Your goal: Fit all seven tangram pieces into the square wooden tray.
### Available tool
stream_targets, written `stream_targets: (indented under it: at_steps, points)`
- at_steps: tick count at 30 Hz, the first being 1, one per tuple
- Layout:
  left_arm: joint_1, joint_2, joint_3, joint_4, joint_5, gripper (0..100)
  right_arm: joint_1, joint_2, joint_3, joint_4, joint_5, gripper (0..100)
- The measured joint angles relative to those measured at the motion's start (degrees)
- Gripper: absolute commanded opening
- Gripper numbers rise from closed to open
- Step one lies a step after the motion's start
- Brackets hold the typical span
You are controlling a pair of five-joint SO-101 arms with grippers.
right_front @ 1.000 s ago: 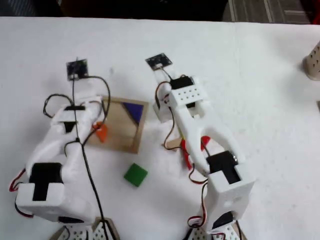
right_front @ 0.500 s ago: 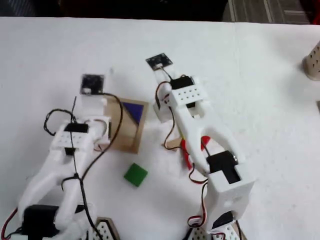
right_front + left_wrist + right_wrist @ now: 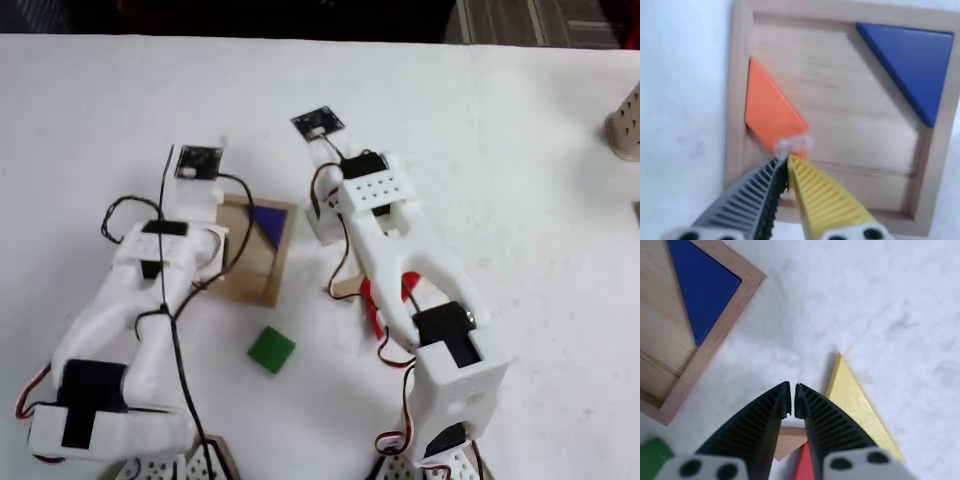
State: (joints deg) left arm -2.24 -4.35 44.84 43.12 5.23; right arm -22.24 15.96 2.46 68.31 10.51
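Left claw [image 3: 787, 163], right claw [image 3: 792, 391]: closed.

Swung the left arm [image 3: 120, 300] toward 3 o'clock over the last second. Carried its wrist camera board [image 3: 198, 162] from well outside the 10 o'clock corner of the square wooden tray [image 3: 250, 295] to just beside that corner, with the wrist now lying across the tray's 9 o'clock side. Drew back half a second ago, dropping the shoulder block [image 3: 90, 395] toward 6 o'clock, then stretched partway out again toward 12 o'clock. Covered, in the high view, the orange parallelogram [image 3: 770, 117], which showed a second ago at the tray's 8 o'clock rim, close beside the arm.
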Motion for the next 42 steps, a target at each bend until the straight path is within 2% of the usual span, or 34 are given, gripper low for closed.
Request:
stream_targets:
  at_steps: [7,15,21,27,34,38,42]
  points:
    - [2.5,2.2,-0.2,-8.1,0.0,2,0.0,0.0,0.0,0.0,0.0,1.9]
    - [7.3,3.3,-0.2,-12.9,0.2,2,0.0,0.0,0.0,0.0,0.0,1.9]
    - [7.7,4.0,0.0,-18.9,6.0,2,0.0,0.0,0.0,0.0,0.0,1.9]
    - [7.2,3.2,1.1,-19.3,6.5,2,0.0,0.0,0.0,0.0,0.0,1.9]
    - [3.7,-7.3,9.8,-19.3,6.5,2,0.0,0.0,0.0,0.0,0.0,1.9]
    - [1.8,-8.3,9.9,-13.6,6.8,2,0.0,0.0,0.0,0.0,0.0,1.9]
    - [2.0,-1.7,5.6,-11.3,6.8,2,0.0,0.0,0.0,0.0,0.0,1.9]
